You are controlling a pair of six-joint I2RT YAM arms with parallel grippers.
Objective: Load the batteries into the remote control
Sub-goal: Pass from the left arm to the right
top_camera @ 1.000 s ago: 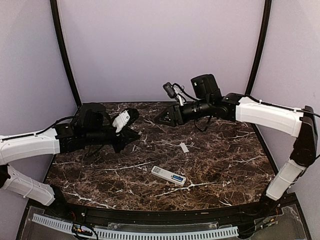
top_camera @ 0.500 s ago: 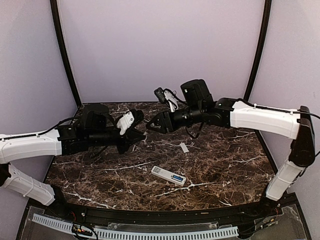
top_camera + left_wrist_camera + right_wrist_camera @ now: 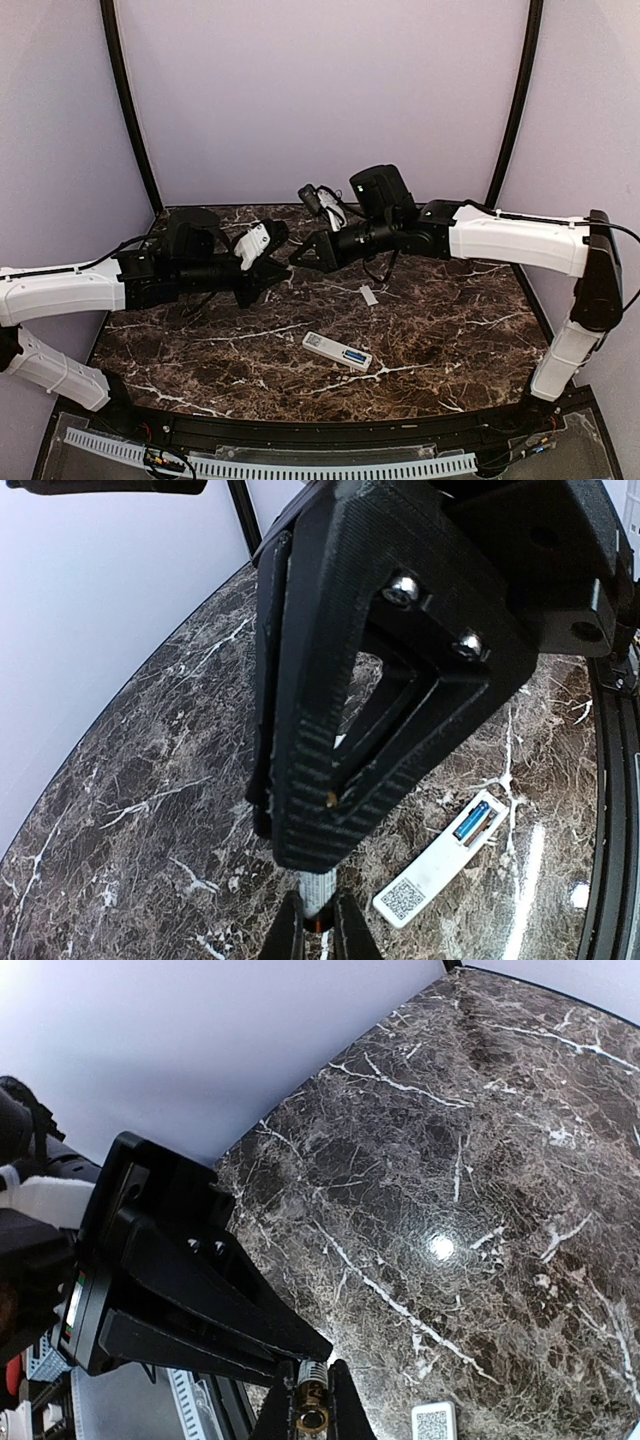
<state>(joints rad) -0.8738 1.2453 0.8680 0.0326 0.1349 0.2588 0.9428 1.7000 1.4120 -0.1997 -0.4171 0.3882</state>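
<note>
One battery (image 3: pixel 312 1398) is pinched by left end effector (image 3: pixel 317 920) and newly arrived, just-closed right end effector (image 3: pixel 309 1412).

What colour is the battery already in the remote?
The battery is blue, clearest in the left wrist view.

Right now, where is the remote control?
In the top view, the remote control lies on the marble table near its front middle, just in front of the small white cover plate.

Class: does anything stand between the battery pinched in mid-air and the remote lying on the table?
Nothing visible does. The battery, pinched by the left gripper and right gripper, hangs over the table. The remote lies uncovered, and the cover plate lies flat, apart from it.
</note>
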